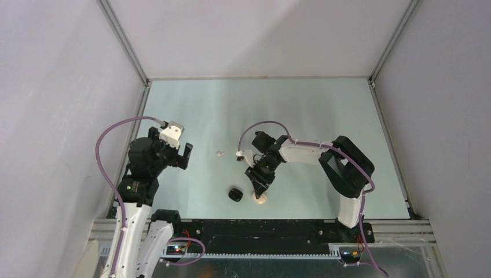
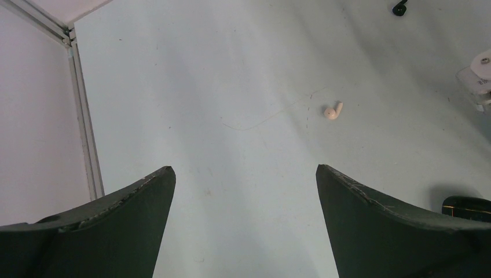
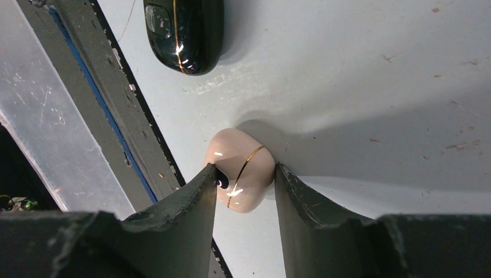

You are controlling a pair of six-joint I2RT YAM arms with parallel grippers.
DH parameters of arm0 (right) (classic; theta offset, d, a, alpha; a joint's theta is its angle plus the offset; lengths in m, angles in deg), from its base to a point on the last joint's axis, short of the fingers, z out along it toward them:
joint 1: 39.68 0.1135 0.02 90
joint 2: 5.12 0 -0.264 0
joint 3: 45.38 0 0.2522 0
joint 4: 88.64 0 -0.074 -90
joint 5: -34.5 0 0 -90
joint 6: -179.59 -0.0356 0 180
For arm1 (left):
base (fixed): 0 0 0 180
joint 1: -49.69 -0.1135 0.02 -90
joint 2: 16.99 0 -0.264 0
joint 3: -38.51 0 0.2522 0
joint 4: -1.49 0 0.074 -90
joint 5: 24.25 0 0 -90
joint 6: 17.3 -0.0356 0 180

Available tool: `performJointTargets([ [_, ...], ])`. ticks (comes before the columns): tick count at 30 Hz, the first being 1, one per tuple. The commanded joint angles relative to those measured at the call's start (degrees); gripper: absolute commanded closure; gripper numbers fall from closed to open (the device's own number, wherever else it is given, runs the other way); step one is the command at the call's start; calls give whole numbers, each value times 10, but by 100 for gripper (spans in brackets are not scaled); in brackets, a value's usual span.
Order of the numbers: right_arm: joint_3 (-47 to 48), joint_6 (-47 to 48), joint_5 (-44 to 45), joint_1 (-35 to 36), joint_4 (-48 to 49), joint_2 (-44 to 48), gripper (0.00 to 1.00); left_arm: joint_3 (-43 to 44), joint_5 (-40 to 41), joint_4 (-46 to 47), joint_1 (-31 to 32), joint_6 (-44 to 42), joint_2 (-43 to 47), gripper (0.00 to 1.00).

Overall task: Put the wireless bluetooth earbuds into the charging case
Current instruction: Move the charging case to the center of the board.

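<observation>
Earbuds lay loose on the table [image 1: 301, 104], outside both cases. A cream earbud [image 2: 332, 111] rested on its side on the bare surface, ahead of the left gripper [image 2: 243, 171] and a little toward the right arm. From above, this same earbud sat between the two arms, well apart from either case. A black earbud [image 2: 399, 7], small and stemmed, showed at the very top edge of the left wrist view, farther off than the cream one. No other earbud could be made out.

The left gripper hung above the table with its fingers [image 2: 130, 194] spread wide and released, nothing between them.

The right gripper [image 3: 246, 168] pointed down near the front edge of the table. Its fingers [image 3: 197, 191] were clenched on the cream charging case [image 3: 234, 153], one finger against each side. This pebble-shaped case, ringed by a thin gold line, sat closed on the table just beside the dark rail [image 3: 124, 121] at the table's near edge.

The black charging case [image 3: 184, 32], glossy with the same gold line, lay closed on the table near the cream one, apart from it and untouched. In the overhead view it sat to the left of the cream case, between the two arm bases. Its edge also peeked out behind the left gripper's right-hand finger in the left wrist view.
</observation>
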Motion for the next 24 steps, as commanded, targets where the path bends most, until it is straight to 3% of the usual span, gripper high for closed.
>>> performJointTargets([
  [1,4,5,12,8,-15,-26,58,2,-8,11,3,-12,4,1],
  [7,7,7,25,18,-20,-32,65,2,-10,10,4,-12,5,1],
  [13,19,13,17,12,-34,-20,80,2,-12,11,3,-12,6,1],
  [20,35,15,9,-34,-38,56,82,21,-27,40,5,-1,-21,1],
  [24,35,15,13,-84,-24,86,82,74,-73,27,14,-13,-101,1],
])
